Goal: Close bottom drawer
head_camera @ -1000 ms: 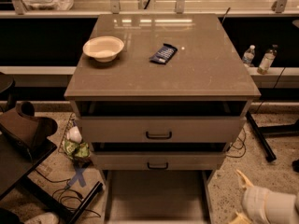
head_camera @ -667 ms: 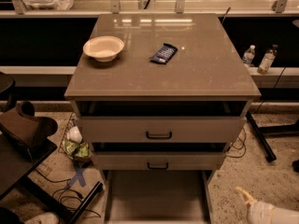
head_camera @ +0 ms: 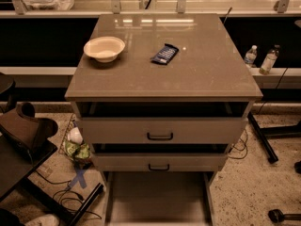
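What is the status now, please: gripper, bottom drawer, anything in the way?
Gripper out of frame. Bottom drawer pulled far out, not yet closed, inside bare. Nothing visible blocking its way back in.

Our pincer is out of the camera's view: it shows at none of the frame's edges, neither left nor right, neither near nor far. The arm that carries it lies outside the frame too, so we can tell nothing of its pose, its reach or how its wrist is turned. No part of our body shows from here.
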You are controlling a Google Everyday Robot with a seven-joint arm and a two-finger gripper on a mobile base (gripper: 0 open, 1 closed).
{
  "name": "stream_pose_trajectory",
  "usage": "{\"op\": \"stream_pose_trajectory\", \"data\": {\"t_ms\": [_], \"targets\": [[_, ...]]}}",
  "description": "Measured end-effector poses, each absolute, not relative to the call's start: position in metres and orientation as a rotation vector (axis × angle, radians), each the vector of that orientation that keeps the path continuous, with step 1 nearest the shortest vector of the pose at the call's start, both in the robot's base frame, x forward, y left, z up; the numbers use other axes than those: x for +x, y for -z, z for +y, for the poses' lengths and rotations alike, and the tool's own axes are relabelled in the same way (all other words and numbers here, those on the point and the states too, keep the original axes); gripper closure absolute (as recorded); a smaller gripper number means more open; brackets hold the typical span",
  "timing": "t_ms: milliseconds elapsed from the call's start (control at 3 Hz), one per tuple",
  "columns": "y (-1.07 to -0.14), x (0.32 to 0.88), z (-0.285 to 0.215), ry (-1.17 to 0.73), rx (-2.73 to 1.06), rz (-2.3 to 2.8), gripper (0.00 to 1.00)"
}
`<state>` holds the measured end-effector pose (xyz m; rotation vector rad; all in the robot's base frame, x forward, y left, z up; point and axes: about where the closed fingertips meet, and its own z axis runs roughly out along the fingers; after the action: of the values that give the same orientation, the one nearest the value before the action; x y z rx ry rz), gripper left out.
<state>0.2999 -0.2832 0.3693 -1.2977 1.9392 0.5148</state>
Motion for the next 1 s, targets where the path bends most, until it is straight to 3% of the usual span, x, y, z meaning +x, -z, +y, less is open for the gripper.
{"op": "stream_pose_trajectory", "data": {"t_ms": [333,1000], "targets": [[-0.362,0.274,-0.275,-0.417,-1.339,1.974,1.0],[-0.331,0.259,-0.264,-0.423,-1.352,1.966,1.0]]}}
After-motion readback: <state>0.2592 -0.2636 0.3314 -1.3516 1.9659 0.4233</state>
